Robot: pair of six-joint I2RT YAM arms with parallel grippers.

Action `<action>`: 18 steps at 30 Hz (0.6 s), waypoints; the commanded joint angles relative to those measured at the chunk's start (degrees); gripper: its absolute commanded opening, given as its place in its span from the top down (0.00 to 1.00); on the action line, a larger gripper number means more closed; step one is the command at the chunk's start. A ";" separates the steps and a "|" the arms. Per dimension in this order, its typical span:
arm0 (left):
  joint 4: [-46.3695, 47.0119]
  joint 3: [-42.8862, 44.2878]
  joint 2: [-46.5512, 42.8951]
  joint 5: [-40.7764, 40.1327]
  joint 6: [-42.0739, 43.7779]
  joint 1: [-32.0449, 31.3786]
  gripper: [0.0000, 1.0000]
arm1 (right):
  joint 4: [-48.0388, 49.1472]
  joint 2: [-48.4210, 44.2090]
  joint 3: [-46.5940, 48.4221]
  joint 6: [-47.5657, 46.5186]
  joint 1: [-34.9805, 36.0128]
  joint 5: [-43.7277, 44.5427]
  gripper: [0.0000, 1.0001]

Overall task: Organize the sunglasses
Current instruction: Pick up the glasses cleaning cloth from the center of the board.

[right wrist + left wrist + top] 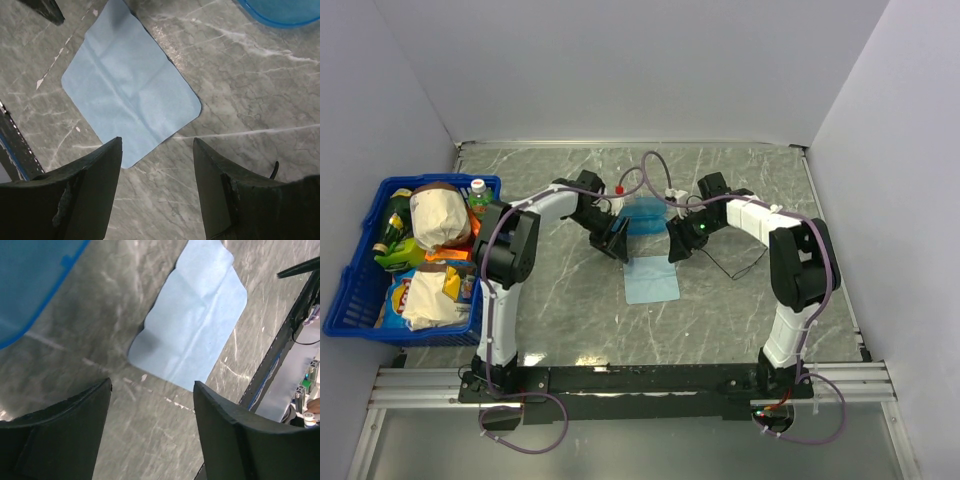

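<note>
Top cam looks down on the whole grey marble bench; wrist cams sit close behind left pincer and right pincer, all sharing the light-blue square cloth.

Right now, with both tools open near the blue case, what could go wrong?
1. The left tool and right tool flank the blue case closely. If they close in together, they might collide or push it away.
2. The sunglasses are a thin wire frame lying beside the right arm; a sweep could bend them.
3. The cloth lies flat close to both tools and could be dragged.
</note>
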 commanded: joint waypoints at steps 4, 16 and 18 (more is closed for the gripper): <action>1.75 0.66 1.59 1.22 -1.14 -2.35 0.35 | -0.14 1.05 3.01 1.91 -0.80 -3.01 0.34; 4.74 -1.36 2.99 -1.06 -2.90 -2.70 0.48 | -1.01 3.87 3.89 2.79 -1.59 -4.42 0.37; 5.26 -1.97 2.82 -1.50 -3.08 -2.70 0.50 | -1.28 4.30 4.06 2.79 -1.59 -4.42 0.37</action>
